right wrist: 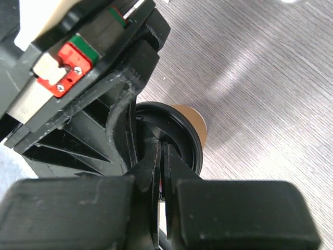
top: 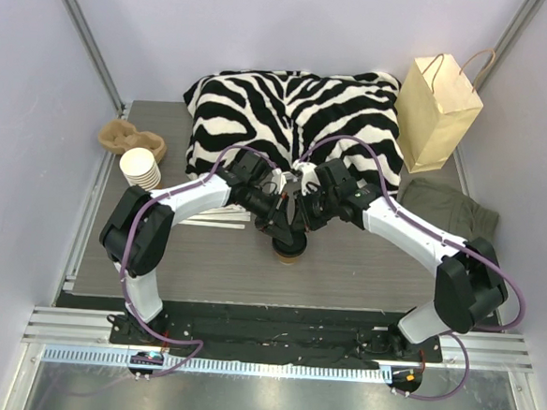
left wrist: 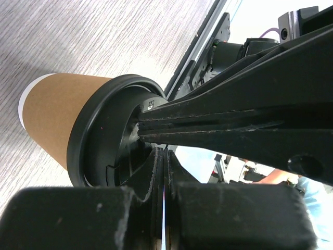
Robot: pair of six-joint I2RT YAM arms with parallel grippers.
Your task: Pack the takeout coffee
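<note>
We see the left gripper [top: 278, 226] and the right gripper [top: 302, 224] meeting tip to tip over the middle of the table [top: 372, 268]; the coffee cup [top: 290, 253] stands directly under them, its brown wall showing just on the arm-base side of the 2 pairs of fingers; both grippers are clenched, each pair of fingers pressed flat together with nothing between them; in the left wrist view the left gripper's tips reach the near rim of the black lid [left wrist: 96, 140], while the right gripper's closed fingers come in from the side and touch the sunken centre of that lid; in the right wrist view the same lid sits just ahead of the right gripper's tips, with the left gripper crossing in from the left; whether either gripper presses down we cannot tell; beyond both grippers lies a zebra blanket [top: 294, 113]; well off to the right gripper's outer side stands a paper bag [top: 438, 113], with a green cloth [top: 452, 208] below it; well off to the left gripper's outer side sits a stack of cups [top: 141, 168].
</note>
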